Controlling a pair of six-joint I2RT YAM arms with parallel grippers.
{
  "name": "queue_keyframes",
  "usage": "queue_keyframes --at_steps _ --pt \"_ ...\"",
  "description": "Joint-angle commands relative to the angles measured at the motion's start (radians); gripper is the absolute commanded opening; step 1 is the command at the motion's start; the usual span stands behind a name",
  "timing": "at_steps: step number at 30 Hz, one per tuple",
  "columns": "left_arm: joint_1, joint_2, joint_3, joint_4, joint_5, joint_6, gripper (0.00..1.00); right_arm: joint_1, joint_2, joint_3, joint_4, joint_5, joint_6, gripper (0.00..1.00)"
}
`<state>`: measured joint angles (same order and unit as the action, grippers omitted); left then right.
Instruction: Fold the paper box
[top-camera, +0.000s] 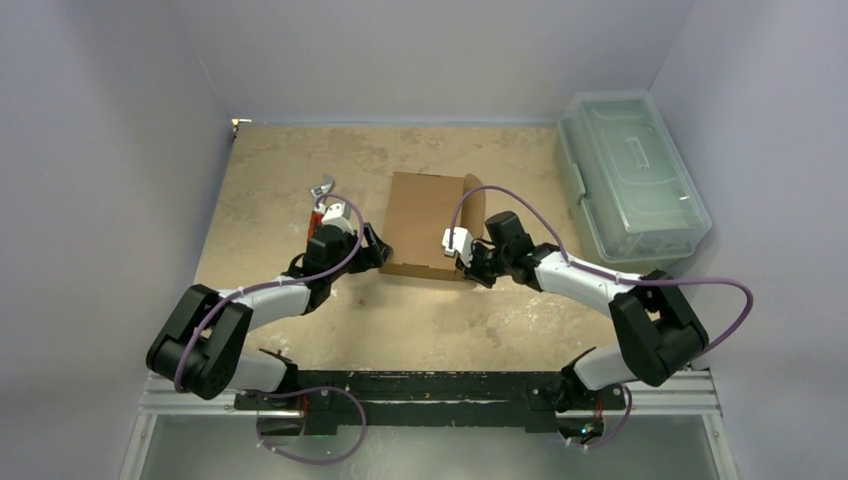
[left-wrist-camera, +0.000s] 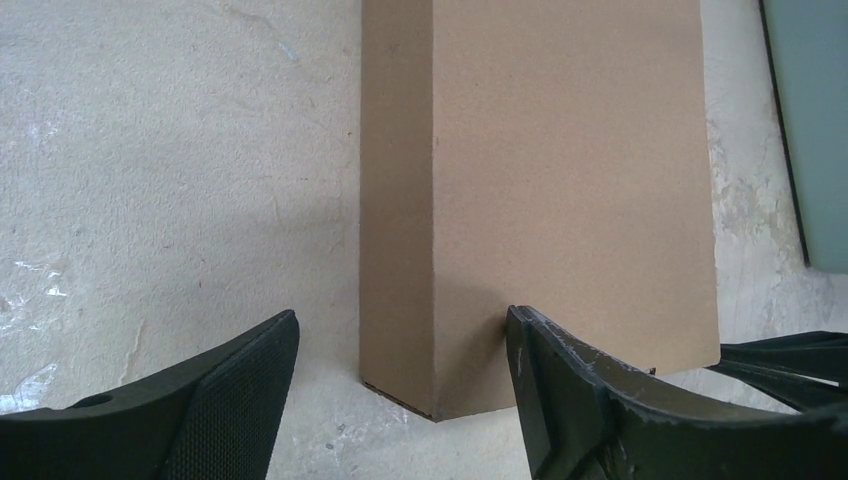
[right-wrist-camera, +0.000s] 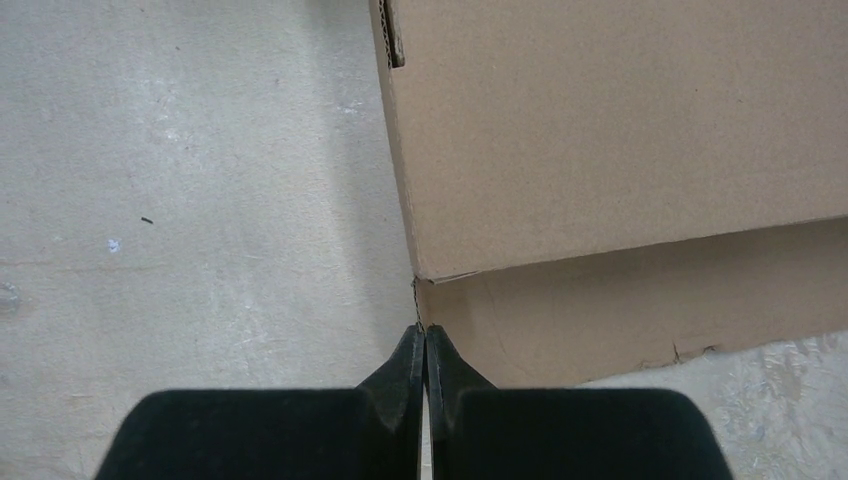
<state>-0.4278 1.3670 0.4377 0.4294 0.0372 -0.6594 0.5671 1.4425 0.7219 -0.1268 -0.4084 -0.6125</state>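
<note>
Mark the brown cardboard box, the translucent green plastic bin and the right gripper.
Brown cardboard box (top-camera: 430, 220), top external view, flat top panel.
Translucent green plastic bin (top-camera: 632, 172), top external view, lid.
Right gripper (right-wrist-camera: 425, 342), right wrist view, between fingertips.

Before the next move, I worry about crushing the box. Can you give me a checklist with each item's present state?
1. Left gripper open, straddling a near corner of the box: ok.
2. Right gripper empty: ok, shut on nothing, tips at the other near corner.
3. Right tips touching cardboard: cannot tell.
4. Top panel lying flat: ok.
5. Box fully closed: cannot tell.
6. Bin apart from box: ok.
</note>
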Motion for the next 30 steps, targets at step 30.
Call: queue_keyframes --at_steps 30 --pt "-0.001 0.030 0.015 0.020 0.095 0.031 0.63 0.029 0.047 0.091 -0.016 0.031 0.147 0.00"
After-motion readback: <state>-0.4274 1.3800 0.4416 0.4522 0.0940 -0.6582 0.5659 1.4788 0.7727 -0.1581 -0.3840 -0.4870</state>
